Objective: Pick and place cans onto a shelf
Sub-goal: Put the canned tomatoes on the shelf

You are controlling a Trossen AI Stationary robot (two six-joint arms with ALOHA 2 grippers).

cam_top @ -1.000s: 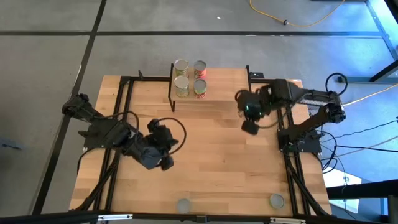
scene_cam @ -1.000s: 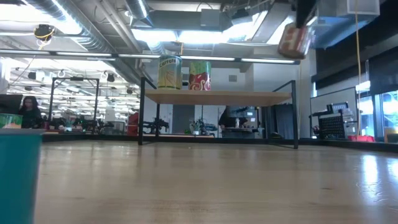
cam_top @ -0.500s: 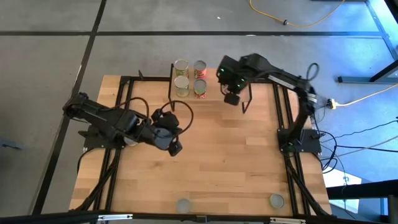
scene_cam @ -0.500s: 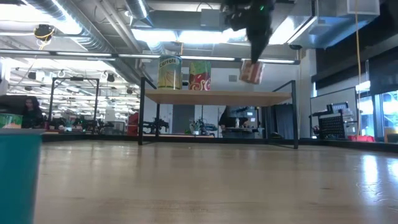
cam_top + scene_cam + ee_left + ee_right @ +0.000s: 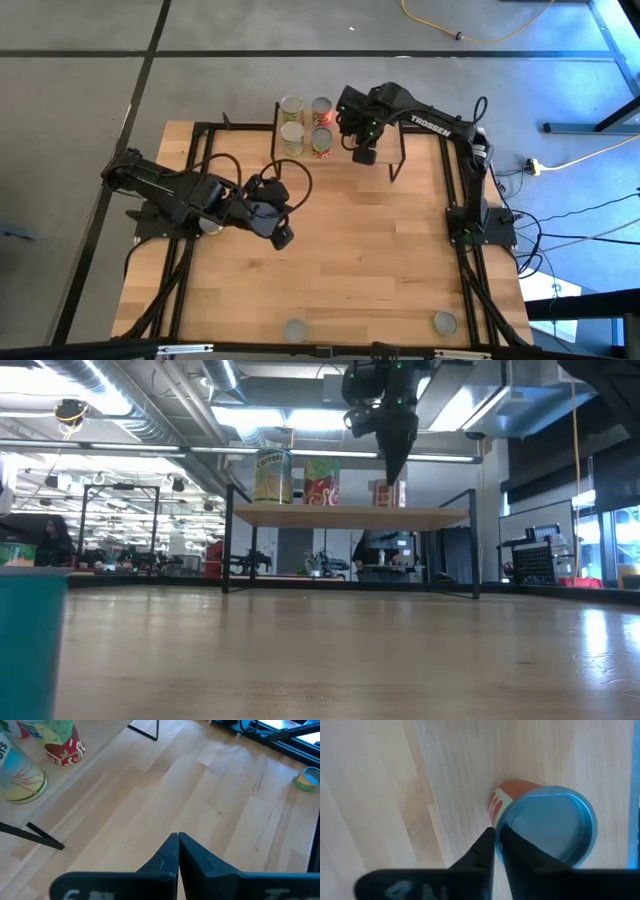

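Right hand (image 5: 392, 468) over the shelf, at the moment of set-down. Its fingers (image 5: 482, 852) stand close together with a narrow gap at the rim of the red-labelled cylindrical tin with a silver top (image 5: 388, 493). Whether they still pinch that rim cannot be told. A moment earlier this tin hung in the air under the hand, clear of the board. It now stands upright on the light wooden board of the black-legged shelf (image 5: 340, 516), apart from the tins already there, so this placement appears complete but for the release.

On the same board stand four earlier tins in two pairs, green-and-yellow-labelled ones (image 5: 291, 106) beside red-labelled ones (image 5: 321, 108). They are the nearest things a withdrawing hand could knock.

Left hand (image 5: 280, 236) hangs over the middle of the wooden counter (image 5: 380, 260), fingers closed on nothing and near none of the tins.

Two silver-topped tins (image 5: 294, 329) (image 5: 444, 322) wait at the counter's near edge, and a teal tin (image 5: 30, 640) fills the low view's corner. The open counter between them and the shelf shows no obstacle.
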